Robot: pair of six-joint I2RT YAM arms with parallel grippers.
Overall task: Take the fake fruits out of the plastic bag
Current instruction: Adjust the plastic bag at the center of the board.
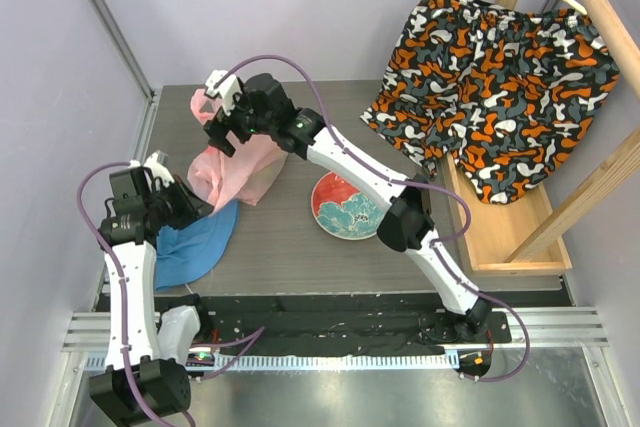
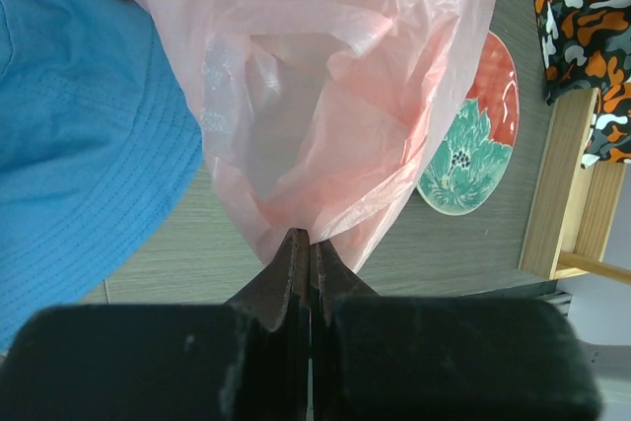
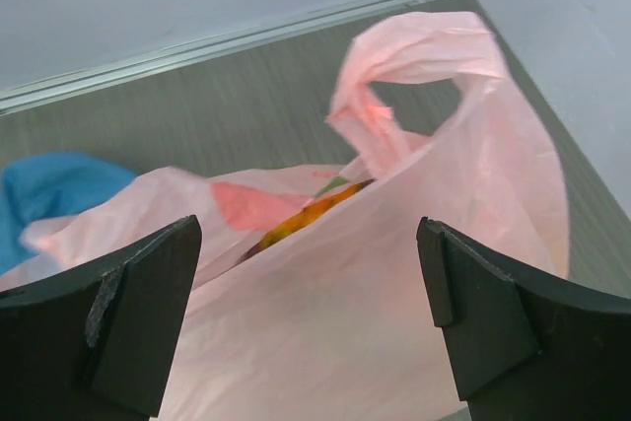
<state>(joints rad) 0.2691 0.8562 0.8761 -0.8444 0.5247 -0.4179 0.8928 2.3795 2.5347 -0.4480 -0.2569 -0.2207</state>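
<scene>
The pink plastic bag (image 1: 235, 169) lies at the table's left, beside the blue hat. My left gripper (image 1: 188, 202) is shut on the bag's near edge; in the left wrist view the closed fingertips (image 2: 304, 244) pinch the bag's film (image 2: 335, 96). My right gripper (image 1: 222, 112) is open, hovering above the bag's far end. In the right wrist view its fingers (image 3: 138, 303) straddle the bag (image 3: 375, 322), whose loop handle (image 3: 414, 56) stands up. An orange-yellow fruit (image 3: 306, 216) with a bit of green shows through the bag's mouth. The other fruits are hidden.
A blue fabric hat (image 1: 195, 242) lies by the left gripper. A red floral plate (image 1: 343, 207) sits at centre. A patterned cloth (image 1: 500, 77) hangs on a wooden rack (image 1: 510, 237) at right. Grey walls close the left and back.
</scene>
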